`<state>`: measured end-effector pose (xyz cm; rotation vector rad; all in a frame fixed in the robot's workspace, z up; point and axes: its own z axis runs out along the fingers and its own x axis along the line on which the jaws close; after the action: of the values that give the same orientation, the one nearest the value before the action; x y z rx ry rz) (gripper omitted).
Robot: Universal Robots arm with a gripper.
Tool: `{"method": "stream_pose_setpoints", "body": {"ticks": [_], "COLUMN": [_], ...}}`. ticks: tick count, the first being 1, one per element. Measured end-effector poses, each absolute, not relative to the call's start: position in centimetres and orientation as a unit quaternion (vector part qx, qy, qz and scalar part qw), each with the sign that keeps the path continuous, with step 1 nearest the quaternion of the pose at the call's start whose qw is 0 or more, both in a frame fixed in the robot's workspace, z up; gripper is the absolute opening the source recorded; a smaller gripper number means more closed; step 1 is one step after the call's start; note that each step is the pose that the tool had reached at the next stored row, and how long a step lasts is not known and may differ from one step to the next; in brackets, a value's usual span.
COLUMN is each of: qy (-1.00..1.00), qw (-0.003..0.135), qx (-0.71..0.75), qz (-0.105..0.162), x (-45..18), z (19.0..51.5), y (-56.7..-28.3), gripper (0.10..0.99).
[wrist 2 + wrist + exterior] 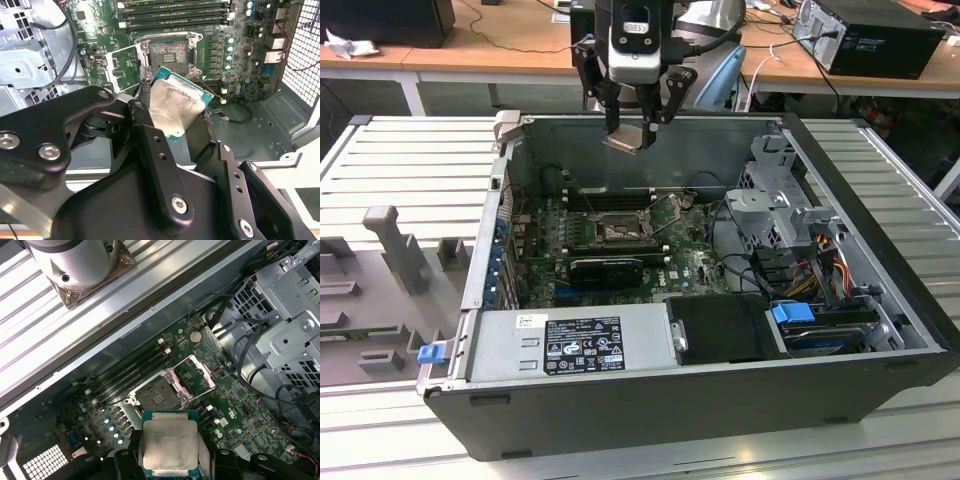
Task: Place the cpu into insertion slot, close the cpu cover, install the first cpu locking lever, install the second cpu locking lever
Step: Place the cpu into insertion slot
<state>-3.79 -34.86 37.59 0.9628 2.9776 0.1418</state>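
My hand point(634, 122) is clamped on the cpu point(170, 445) by opposite edges, above the open computer case point(880, 330). It's light, stiff and slick-faced, and I judge it fragile underneath, so it's edges only. In the exterior view the bare insertion slot point(617, 230) lies at six o'clock from the hand, with the cpu cover point(196, 374) swung open. The cpu's underside is hidden.

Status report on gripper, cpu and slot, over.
Gripper shut on cpu, above slot. Slot empty, cover open. Nothing seen blocking.
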Motion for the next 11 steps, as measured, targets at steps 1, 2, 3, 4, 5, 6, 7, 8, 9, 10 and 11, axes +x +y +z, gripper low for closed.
{"method": "stream_pose_setpoints", "body": {"ticks": [1, 2, 3, 4, 5, 6, 7, 8, 9, 10, 11], "qy": [0.95, 0.949, 0.948, 0.948, 0.947, 0.946, 0.946, 0.945, 0.944, 0.942, 0.941], "qw": [0.005, 0.005, 0.005, 0.005, 0.005, 0.005, 0.005, 0.005, 0.005, 0.006, 0.006], "qx": [0.309, 0.311, 0.314, 0.316, 0.318, 0.32, 0.322, 0.324, 0.328, 0.331, 0.335], "qz": [0.045, 0.045, 0.045, 0.045, 0.045, 0.045, 0.045, 0.045, 0.045, 0.045, 0.045], "x": [-3.79, -3.79, -3.79, -3.79, -3.79, -3.79, -3.79, -3.79, -3.79, -3.79, -3.79], "z": [37.59, 37.59, 37.59, 37.59, 37.59, 37.59, 37.59, 37.59, 37.59, 37.58, 37.58], "y": [-34.86, -34.86, -34.87, -34.86, -34.86, -34.86, -34.86, -34.86, -34.86, -34.86, -34.86], "gripper": [0.529, 0.529, 0.529, 0.529, 0.529, 0.529, 0.529, 0.529, 0.529, 0.529, 0.529]}}
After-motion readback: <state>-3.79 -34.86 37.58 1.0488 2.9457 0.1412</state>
